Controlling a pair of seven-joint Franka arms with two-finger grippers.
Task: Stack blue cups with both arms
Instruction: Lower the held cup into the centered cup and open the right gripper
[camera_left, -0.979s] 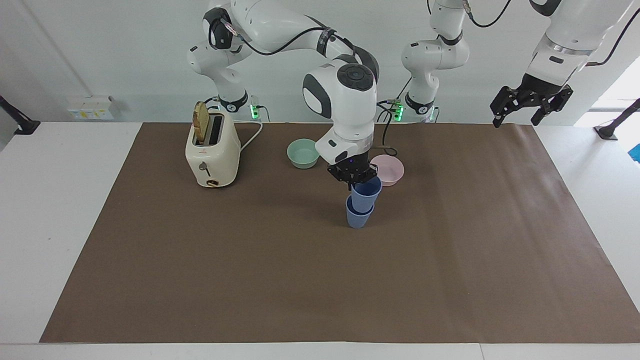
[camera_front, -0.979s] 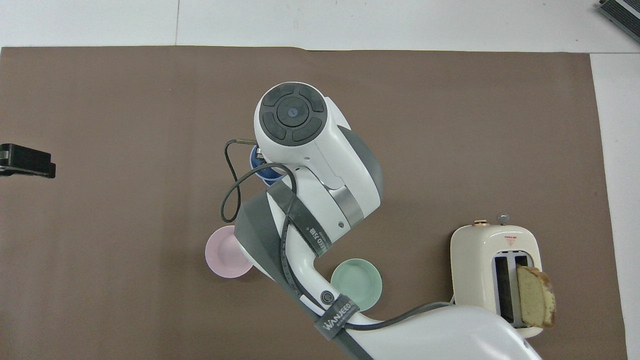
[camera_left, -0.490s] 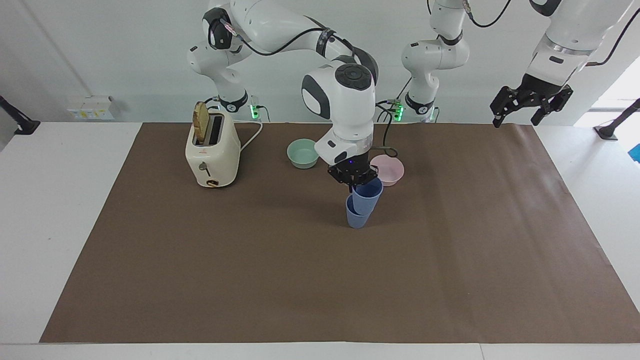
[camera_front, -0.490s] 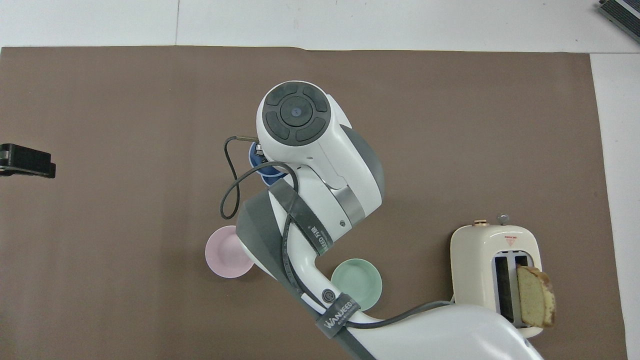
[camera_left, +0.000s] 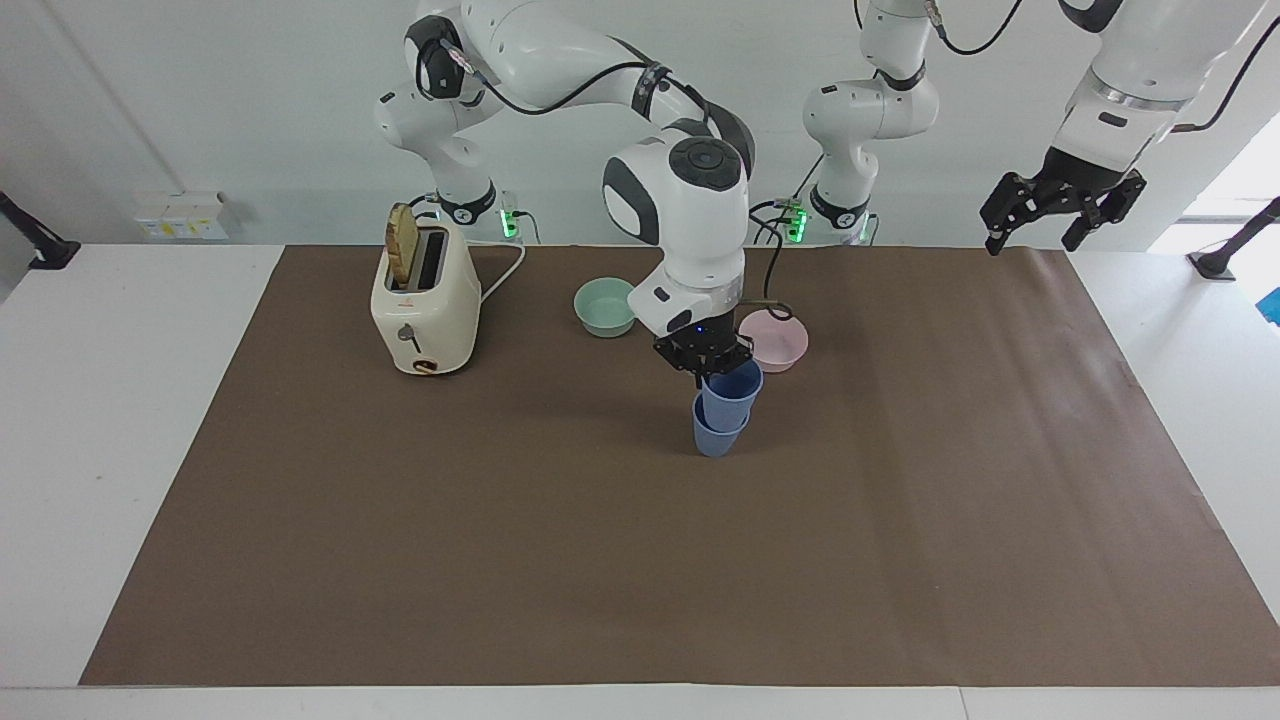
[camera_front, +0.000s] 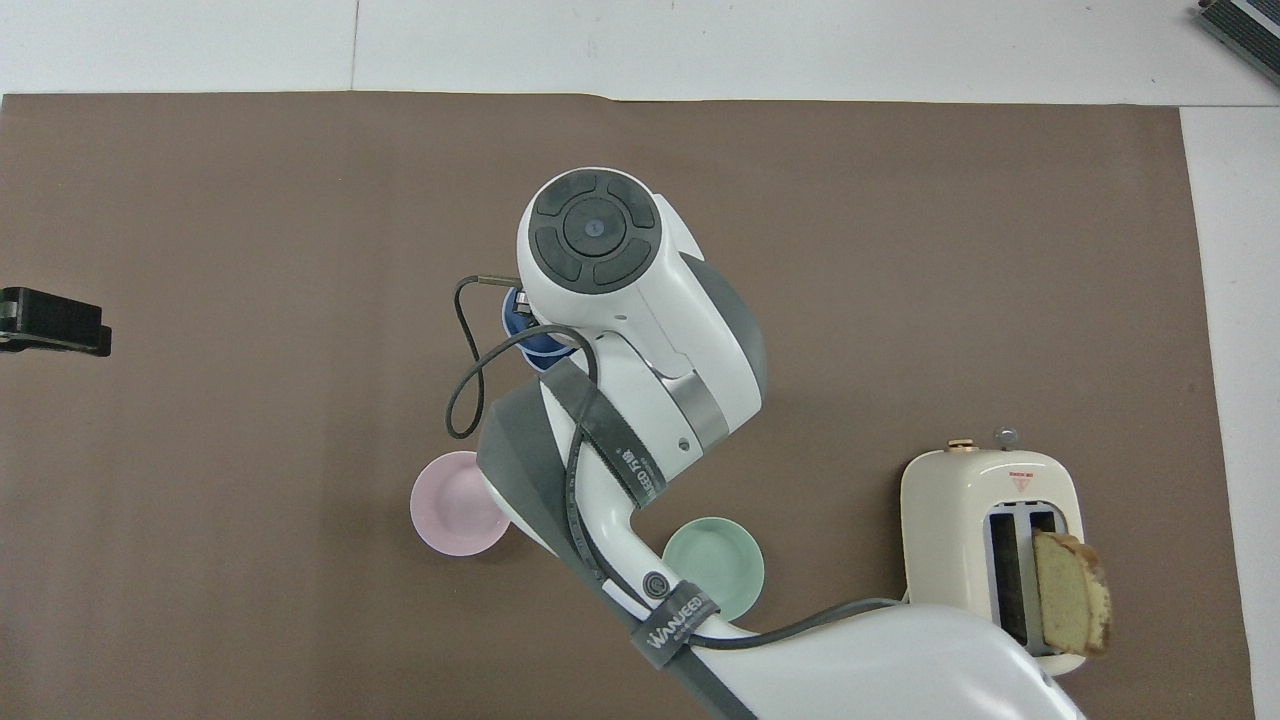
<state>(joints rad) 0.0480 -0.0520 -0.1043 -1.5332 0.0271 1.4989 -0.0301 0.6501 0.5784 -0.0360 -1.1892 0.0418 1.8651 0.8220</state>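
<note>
Blue upper cup (camera_left: 732, 386) sits tilted in the lower cup (camera_left: 714, 437) mid-mat, near the pink bowl (camera_left: 778, 340). Right gripper (camera_left: 704, 371) is clamped on its rim. Left gripper (camera_left: 1058, 214) hangs spread wide, empty, waiting over the mat's corner.

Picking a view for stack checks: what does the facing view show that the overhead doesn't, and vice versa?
Facing only: the right gripper shut on the upper blue cup, tilted with its base in the lower blue cup standing on the mat; the left gripper open, waiting in the air over the left arm's end of the table.
Overhead only: nothing more of the stack; the right arm hides nearly all of the cups.
Both: pink bowl, green bowl, bread slice sticking up from the toaster.
</note>
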